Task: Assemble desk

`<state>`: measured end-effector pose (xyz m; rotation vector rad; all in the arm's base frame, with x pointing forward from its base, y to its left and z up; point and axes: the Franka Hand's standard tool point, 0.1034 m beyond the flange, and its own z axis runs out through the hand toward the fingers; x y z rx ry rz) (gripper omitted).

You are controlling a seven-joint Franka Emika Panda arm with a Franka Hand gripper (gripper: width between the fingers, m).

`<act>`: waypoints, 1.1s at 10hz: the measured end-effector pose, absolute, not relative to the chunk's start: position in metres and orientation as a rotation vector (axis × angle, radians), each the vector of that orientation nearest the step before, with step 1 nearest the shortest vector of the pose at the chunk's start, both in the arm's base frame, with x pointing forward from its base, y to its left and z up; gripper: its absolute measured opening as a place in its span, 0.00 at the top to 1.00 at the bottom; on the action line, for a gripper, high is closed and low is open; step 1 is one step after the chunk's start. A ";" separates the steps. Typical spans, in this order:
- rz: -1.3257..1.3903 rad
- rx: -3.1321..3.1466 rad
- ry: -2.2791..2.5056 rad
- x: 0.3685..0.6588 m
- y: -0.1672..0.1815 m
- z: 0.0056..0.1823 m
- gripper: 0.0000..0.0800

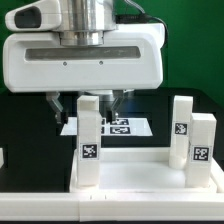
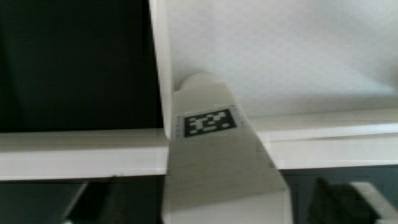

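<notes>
The desk panel [image 1: 135, 182] lies flat at the front, white and rimmed. One square white leg [image 1: 88, 140] with a black-and-white tag stands upright at its corner on the exterior view's left. My gripper [image 1: 86, 104] hangs straight over this leg, one dark finger on each side of its top. In the wrist view the leg [image 2: 222, 150] fills the middle between the fingers [image 2: 128, 200], with a thin dark gap on each side. My gripper [image 2: 231, 202] is open around the leg. Two more tagged legs [image 1: 182, 130] [image 1: 203, 142] stand at the exterior view's right.
The marker board [image 1: 128, 126] lies flat on the black table behind the panel. A green wall backs the scene. The gripper's bulky white body [image 1: 85, 60] fills the upper part of the exterior view.
</notes>
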<state>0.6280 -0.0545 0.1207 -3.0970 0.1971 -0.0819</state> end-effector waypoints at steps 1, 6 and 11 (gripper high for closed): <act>-0.079 -3.086 0.308 0.628 -0.055 0.121 0.53; -0.082 -2.708 1.424 0.629 -0.047 0.119 0.64; -0.050 -2.377 1.876 0.629 -0.050 0.120 0.64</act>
